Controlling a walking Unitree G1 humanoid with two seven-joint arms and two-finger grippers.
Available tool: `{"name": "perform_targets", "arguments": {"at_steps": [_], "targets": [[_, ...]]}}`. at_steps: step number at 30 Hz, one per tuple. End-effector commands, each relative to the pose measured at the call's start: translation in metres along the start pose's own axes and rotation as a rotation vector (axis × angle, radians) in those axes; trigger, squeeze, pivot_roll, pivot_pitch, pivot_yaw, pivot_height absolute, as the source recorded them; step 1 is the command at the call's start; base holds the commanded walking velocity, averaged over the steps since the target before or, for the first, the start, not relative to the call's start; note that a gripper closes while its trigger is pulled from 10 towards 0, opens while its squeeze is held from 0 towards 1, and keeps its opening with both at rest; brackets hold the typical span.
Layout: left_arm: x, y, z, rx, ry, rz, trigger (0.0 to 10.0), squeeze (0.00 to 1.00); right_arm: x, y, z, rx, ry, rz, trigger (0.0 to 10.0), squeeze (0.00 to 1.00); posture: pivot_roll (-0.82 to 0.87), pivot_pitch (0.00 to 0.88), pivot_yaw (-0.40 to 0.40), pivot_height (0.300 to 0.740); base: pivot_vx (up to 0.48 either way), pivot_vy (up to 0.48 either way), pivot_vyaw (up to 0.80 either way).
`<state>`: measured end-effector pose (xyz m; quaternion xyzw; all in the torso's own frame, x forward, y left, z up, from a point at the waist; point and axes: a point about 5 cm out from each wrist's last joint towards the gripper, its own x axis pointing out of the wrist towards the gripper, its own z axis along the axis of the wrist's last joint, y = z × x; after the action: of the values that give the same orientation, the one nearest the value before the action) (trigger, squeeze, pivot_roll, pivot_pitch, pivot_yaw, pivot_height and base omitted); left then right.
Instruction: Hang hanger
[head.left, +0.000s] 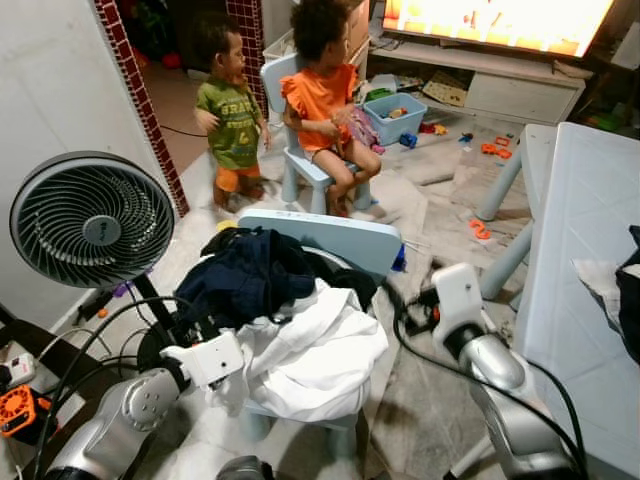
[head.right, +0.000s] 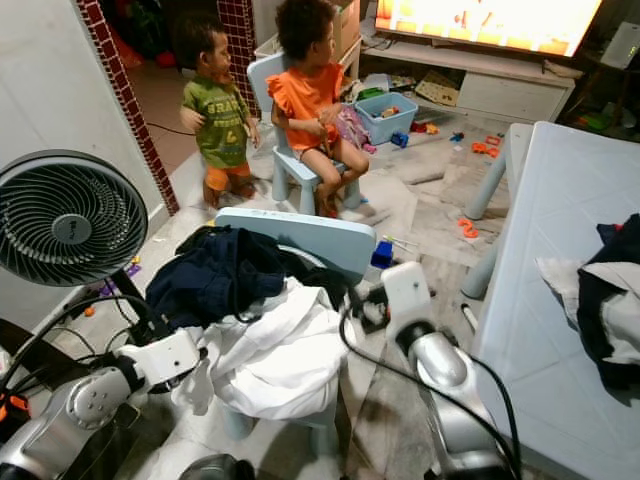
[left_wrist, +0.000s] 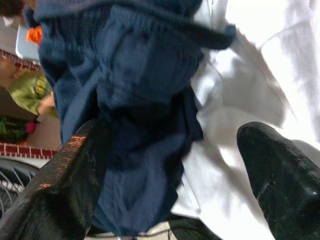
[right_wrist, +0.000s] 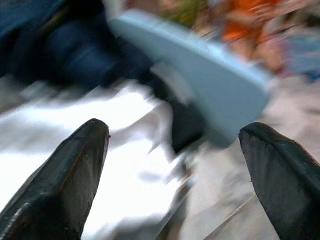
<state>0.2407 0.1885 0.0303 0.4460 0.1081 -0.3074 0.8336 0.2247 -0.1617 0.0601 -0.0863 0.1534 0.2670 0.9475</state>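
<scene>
1. Hanger: cannot be made out among the clothes.
2. Left hand (left_wrist: 170, 170), fingers apart, sits against the dark navy knitted garment (head.left: 245, 275) and white cloth (head.left: 315, 360).
3. Right hand (right_wrist: 175, 165), fingers apart, hangs beside the pale blue plastic chair (head.left: 325, 238).

1. I am in a home, in a lived-in family room.
2. Two small children (head.left: 275, 95) are in front of me, one seated on a light blue child's chair (head.left: 300, 165).
3. Toys (head.left: 495, 150) lie scattered over the floor, and a blue bin (head.left: 395, 118) holds more.
4. A lit television (head.left: 490, 20) stands on a low white cabinet (head.left: 500, 85).
5. Laundry, dark and white (head.left: 300, 350), is heaped on a small blue chair (head.left: 330, 240) near me.
6. A standing fan (head.left: 90, 220) is by the wall, and a pale table (head.left: 580, 260) is on my right.
</scene>
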Motion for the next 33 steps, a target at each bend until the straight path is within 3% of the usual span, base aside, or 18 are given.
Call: {"name": "perform_targets", "arguments": {"at_steps": [1, 4, 11, 20, 25, 33], "targets": [[0.003, 0.002, 0.003, 0.006, -0.019, 0.004, 10.0, 0.00, -0.003, 0.005, 0.003, -0.014, 0.006, 0.069, 10.0, 0.00, -0.02, 0.000, 0.000, 0.740, 0.000, 0.000, 0.00], [0.005, 0.005, 0.006, 0.032, -0.040, 0.013, 10.0, 0.00, -0.009, 0.008, -0.005, -0.058, 0.058, 0.119, 10.0, 0.00, -0.03, 0.000, 0.000, 0.740, 0.000, 0.000, 0.00], [0.007, 0.009, 0.006, 0.107, -0.059, 0.004, 10.0, 0.00, -0.006, 0.011, 0.000, -0.051, 0.065, 0.139, 10.0, 0.00, -0.02, 0.000, -0.001, 0.740, 0.000, 0.000, 0.00], [0.017, 0.026, -0.004, 0.119, -0.021, 0.023, 10.0, 0.00, -0.009, 0.014, 0.002, -0.064, 0.074, 0.161, 10.0, 0.00, -0.04, 0.000, -0.008, 0.740, 0.000, 0.000, 0.00], [0.028, 0.027, 0.001, 0.148, -0.038, -0.010, 10.0, 0.00, -0.013, 0.013, 0.001, -0.065, 0.086, 0.156, 10.0, 0.00, -0.06, 0.000, -0.008, 0.740, 0.000, 0.000, 0.00], [0.037, 0.024, 0.009, 0.129, -0.068, -0.045, 10.0, 0.00, -0.016, 0.011, 0.003, -0.070, 0.090, 0.142, 10.0, 0.00, -0.08, 0.000, 0.001, 0.740, 0.000, 0.000, 0.00]]}}
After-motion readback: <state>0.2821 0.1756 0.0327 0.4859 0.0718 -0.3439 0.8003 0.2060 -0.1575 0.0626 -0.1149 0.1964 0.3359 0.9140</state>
